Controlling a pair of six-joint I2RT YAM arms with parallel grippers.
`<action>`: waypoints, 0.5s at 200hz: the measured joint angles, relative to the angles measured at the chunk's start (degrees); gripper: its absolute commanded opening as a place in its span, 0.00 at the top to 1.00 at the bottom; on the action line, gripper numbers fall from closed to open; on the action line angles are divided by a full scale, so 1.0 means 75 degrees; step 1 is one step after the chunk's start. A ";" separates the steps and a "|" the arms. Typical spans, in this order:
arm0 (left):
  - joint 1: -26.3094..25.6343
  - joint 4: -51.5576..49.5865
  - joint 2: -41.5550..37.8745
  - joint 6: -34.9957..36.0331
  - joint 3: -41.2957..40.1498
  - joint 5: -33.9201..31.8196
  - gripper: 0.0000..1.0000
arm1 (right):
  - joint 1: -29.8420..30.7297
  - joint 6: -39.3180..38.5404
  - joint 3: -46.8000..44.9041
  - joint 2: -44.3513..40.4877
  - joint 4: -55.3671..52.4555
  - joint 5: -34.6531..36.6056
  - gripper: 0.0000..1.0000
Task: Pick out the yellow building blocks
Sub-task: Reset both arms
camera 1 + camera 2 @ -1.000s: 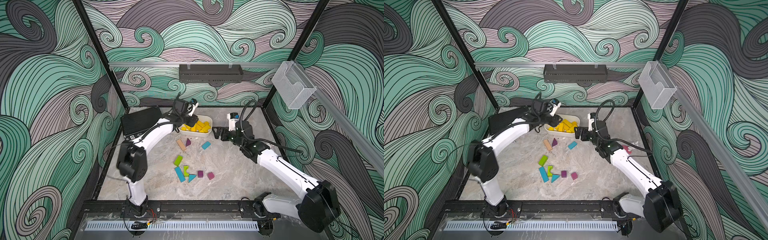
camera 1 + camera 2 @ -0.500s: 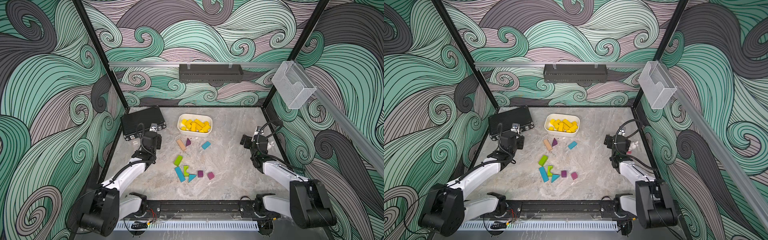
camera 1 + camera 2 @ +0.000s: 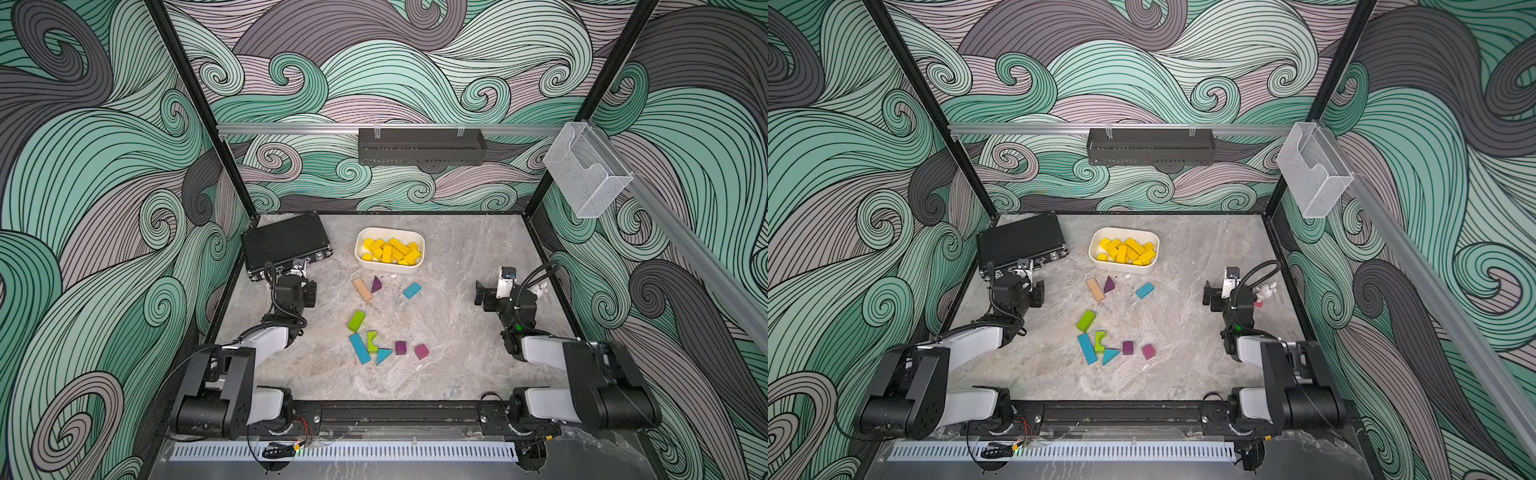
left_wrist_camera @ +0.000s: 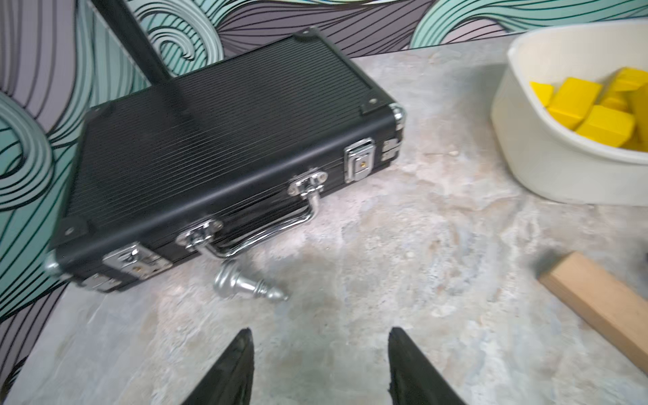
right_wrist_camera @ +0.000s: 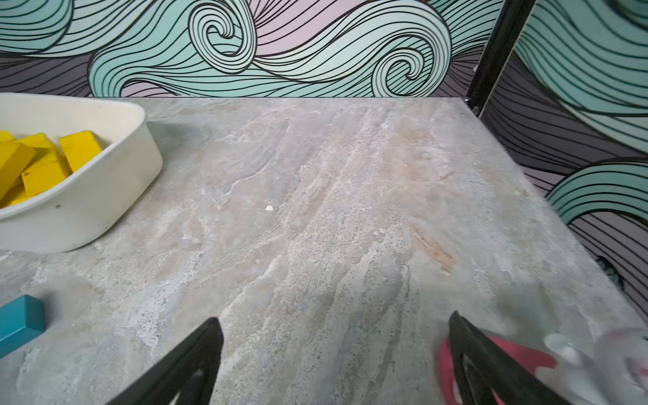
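Looks like you're basically done: all the yellow building blocks (image 3: 390,250) sit piled in the white tub (image 3: 388,269) at 12 o'clock on the surface (image 3: 457,374), none visible among the other-colour blocks (image 3: 356,321), and your left pincer (image 4: 319,333) and right pincer (image 5: 335,315) both gape empty.

No readable text or label shows anywhere.

Left arm (image 3: 269,337), right arm (image 3: 540,350) withdrew from bowl (image 3: 388,269) — left jaws parted.

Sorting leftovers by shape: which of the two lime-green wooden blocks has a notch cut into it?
The notched lime-green block beside the long teal bar; the plain lime-green bar lies apart.
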 measured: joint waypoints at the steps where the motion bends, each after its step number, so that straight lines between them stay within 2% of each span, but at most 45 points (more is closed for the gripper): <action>1: 0.0009 0.0050 0.0020 0.0012 -0.0006 0.0050 0.40 | -0.0012 0.0000 -0.0009 0.0035 0.0047 -0.0026 0.00; 24: 0.0321 0.0968 0.0358 0.0058 -0.0221 0.0586 0.38 | -0.0245 0.0015 -0.0227 0.0831 0.1026 -0.0472 0.00; 49: 0.0766 0.1786 0.1189 -0.0198 -0.0350 0.0755 0.36 | -0.0248 0.0128 0.0420 0.0705 0.0332 -0.0367 0.00; 51: 0.0796 0.1813 0.1279 -0.0224 -0.0332 0.0761 0.35 | -0.0236 0.0146 0.0527 0.0705 0.0254 -0.0335 0.00; 65: 0.0997 0.1472 0.1670 -0.0440 -0.0029 0.0787 0.03 | -0.0122 0.0154 0.1122 0.0699 -0.0015 0.0003 0.00; 100: 0.1247 0.1513 0.1690 -0.0644 0.0289 0.0982 0.01 | 0.0035 0.0154 0.1341 0.0653 -0.0367 0.0291 0.01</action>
